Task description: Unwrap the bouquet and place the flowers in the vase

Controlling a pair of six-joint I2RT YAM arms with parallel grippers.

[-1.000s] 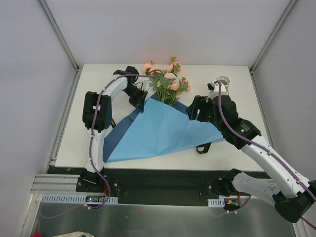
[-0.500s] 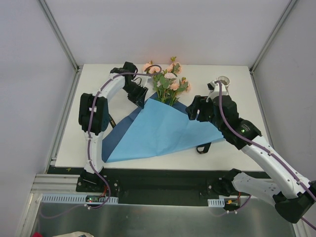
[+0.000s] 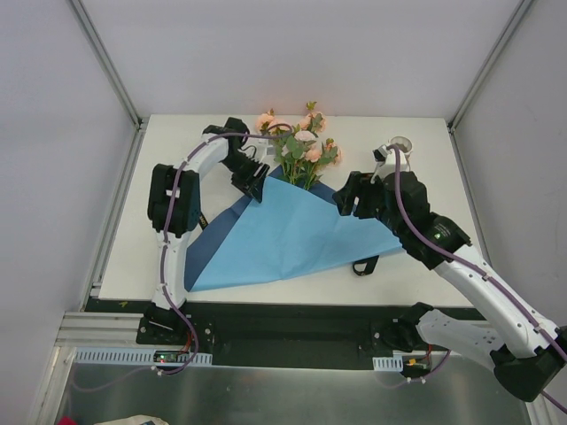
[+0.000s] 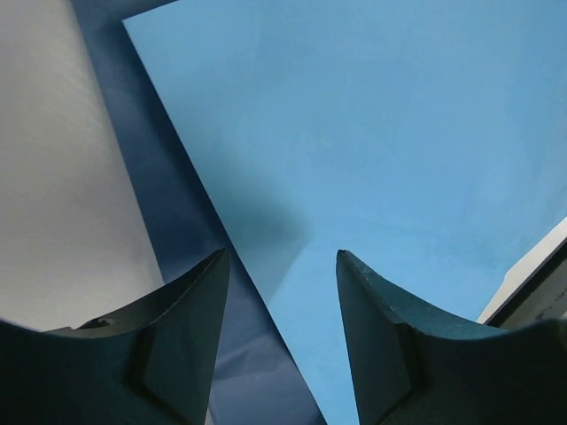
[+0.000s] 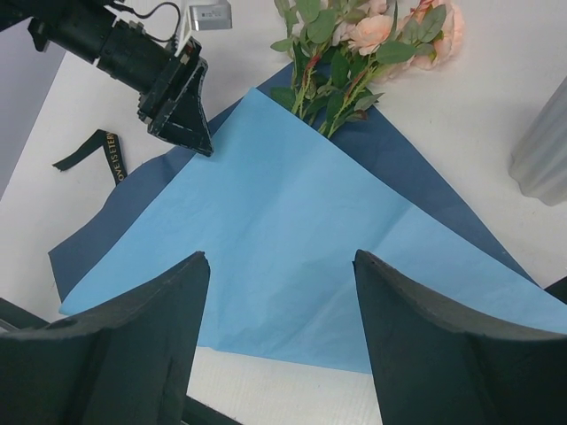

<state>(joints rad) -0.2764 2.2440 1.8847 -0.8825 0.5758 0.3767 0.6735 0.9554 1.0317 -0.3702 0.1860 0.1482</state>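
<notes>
Now, your left pincer point(image 4: 279, 336) hangs with its jaws apart and nothing between them, just above the left edge of the blue paper point(image 4: 381, 159). Your right pincer point(image 5: 279, 341) is likewise spread and empty over the sheet's right side. If you close low here, you'll likely pinch only paper. A pull could then drag the whole bouquet point(image 3: 297, 155) across the counter point(image 3: 354, 128), or slide it right into the vase point(image 3: 400, 146), which looks light enough to tip. The loose ribbon point(image 5: 106, 155) lies left of the sheet, clear of both pincers. The paper lies folded over the stems, with the flowers point(image 5: 390, 31) poking out at its far tip. The vase stands at the far right, beside your right arm, and no stem shows in its mouth.
</notes>
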